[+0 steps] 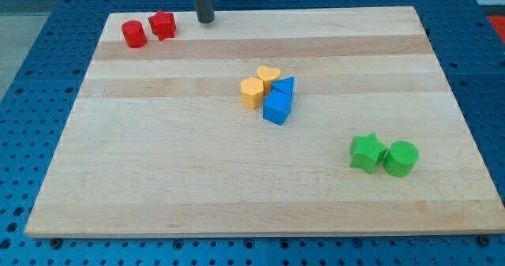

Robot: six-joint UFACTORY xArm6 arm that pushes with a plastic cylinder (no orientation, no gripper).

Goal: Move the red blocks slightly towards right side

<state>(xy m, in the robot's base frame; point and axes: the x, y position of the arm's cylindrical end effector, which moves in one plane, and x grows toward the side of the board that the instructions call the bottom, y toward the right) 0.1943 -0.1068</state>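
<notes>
So from where I'm standing, the wooden counter [158, 179] sits on a blue perforated base [31, 76], and the blocks are split into three little groups.

The two red ones are up in the view's top left corner. The red cylinder [134, 34] is on the left, and the red star-ish block [162, 25] sits just beside it on the right, pretty much touching. Both are close to the counter's top edge.

The dark rod comes down from the top of the view, and my tip [206, 18] rests near the top edge of the counter, to the right of the red star-ish block with a clear gap between them. It isn't touching either red block.

There's no pincer on this arm, just the rod, so nothing to say about it being apart or together.

Middle of the counter has a tight cluster: a yellow heart [268, 75], a yellow block [252, 93] whose exact shape I can't quite make out, a blue triangular block [285, 86] and a blue cube-like block [277, 107], all bunched up against each other.

Down toward the view's bottom right, a green star [368, 152] and a green cylinder [401, 158] sit side by side, touching or nearly so, well apart from everything else.
</notes>
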